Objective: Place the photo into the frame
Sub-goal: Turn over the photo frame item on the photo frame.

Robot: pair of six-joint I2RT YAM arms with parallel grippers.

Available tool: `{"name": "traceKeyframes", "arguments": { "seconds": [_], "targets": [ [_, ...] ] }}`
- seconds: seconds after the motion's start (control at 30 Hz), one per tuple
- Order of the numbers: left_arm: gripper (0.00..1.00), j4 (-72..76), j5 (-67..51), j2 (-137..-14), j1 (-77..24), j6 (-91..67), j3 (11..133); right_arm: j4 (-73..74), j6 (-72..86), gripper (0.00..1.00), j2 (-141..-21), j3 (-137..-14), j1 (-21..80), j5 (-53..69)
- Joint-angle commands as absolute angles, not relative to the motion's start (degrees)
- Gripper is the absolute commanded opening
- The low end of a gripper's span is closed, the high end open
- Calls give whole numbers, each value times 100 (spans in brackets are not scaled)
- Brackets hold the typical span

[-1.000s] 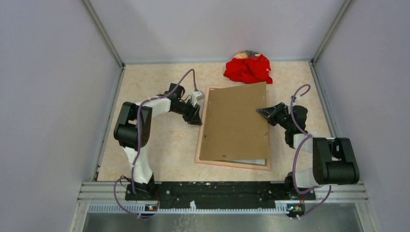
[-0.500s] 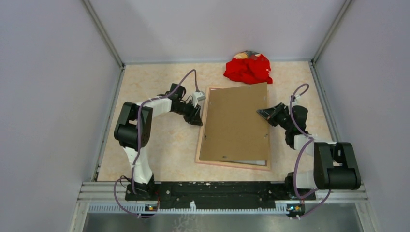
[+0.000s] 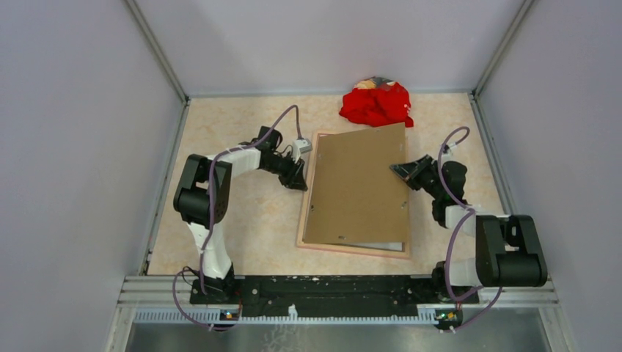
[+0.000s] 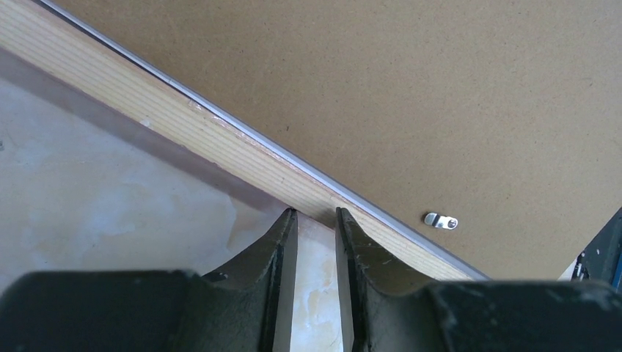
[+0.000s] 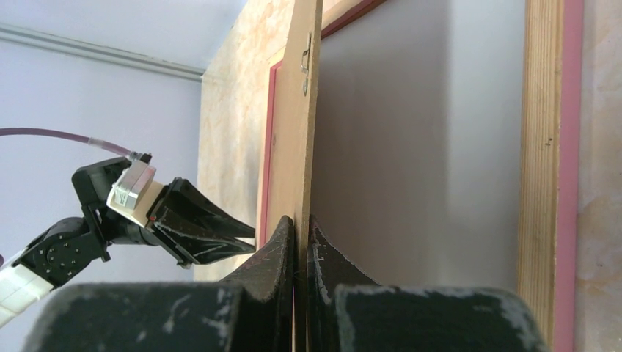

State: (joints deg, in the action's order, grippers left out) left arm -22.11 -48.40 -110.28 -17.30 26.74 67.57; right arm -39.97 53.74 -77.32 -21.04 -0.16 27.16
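Right pincer point(image 5: 301, 220): clamped on the right edge of the brown backing board point(image 5: 304, 132), which is tilted up above the frame point(image 3: 305, 213). Left pincer point(image 4: 317, 214): jaws narrowly apart, empty, tips at the frame's left wooden rail. Frame lies back-up, mid-surface point(image 3: 257, 227).

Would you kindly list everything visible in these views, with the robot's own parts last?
frame: one, tan wood back with pink edging, face down mid-table.
backing board: one, brown, over the frame, right edge lifted.
pale sheet: one, grey-white, under the board; cannot tell whether it is the photo.
metal clip: one seen close up, silver, on the board.
red cloth: one heap, far table edge.
table: one, beige marbled.
left tool: black, slightly open at the frame's left rail, holding nothing.
right tool: black, shut on the board's right edge.
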Motion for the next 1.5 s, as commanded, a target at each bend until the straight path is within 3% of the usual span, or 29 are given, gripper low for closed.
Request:
{"name": "traceKeyframes", "arguments": {
  "seconds": [0.0, 0.17, 0.87, 0.93, 1.1, 1.17, 1.27, 1.37, 1.47],
  "targets": [
    [30, -2588, -4747, -11293, -1784, 2962, 6932, -4814, 4938, 0, -7843, -2028, -35, 2218],
    [29, -2605, -4747, -11312, -1784, 2997, 6959, -5395, 4959, 0, -7871, -1850, 121, 2279],
    [29, -2651, -4672, -11355, -1872, 3032, 7048, -5186, 5017, 0, -8637, -2266, 309, 2758],
    [29, -2653, -4676, -11350, -1880, 3023, 7053, -4653, 4806, 9, -8549, -2435, 394, 2728],
    [31, -2789, -4655, -11273, -1872, 3028, 7165, -2411, 3660, 49, -8063, -3132, 761, 2136],
    [36, -2832, -4643, -11204, -1870, 3007, 7215, -1723, 3296, 61, -7905, -3365, 879, 1839],
    [47, -2898, -4589, -11131, -1868, 2995, 7291, -847, 2932, 69, -7811, -3720, 971, 1539],
    [54, -2920, -4515, -11031, -1862, 2980, 7321, -93, 2571, 98, -7780, -4102, 1155, 1198],
    [57, -2950, -4450, -10938, -1852, 2979, 7314, 601, 2278, 99, -7810, -4481, 1379, 789]
  ]
}}
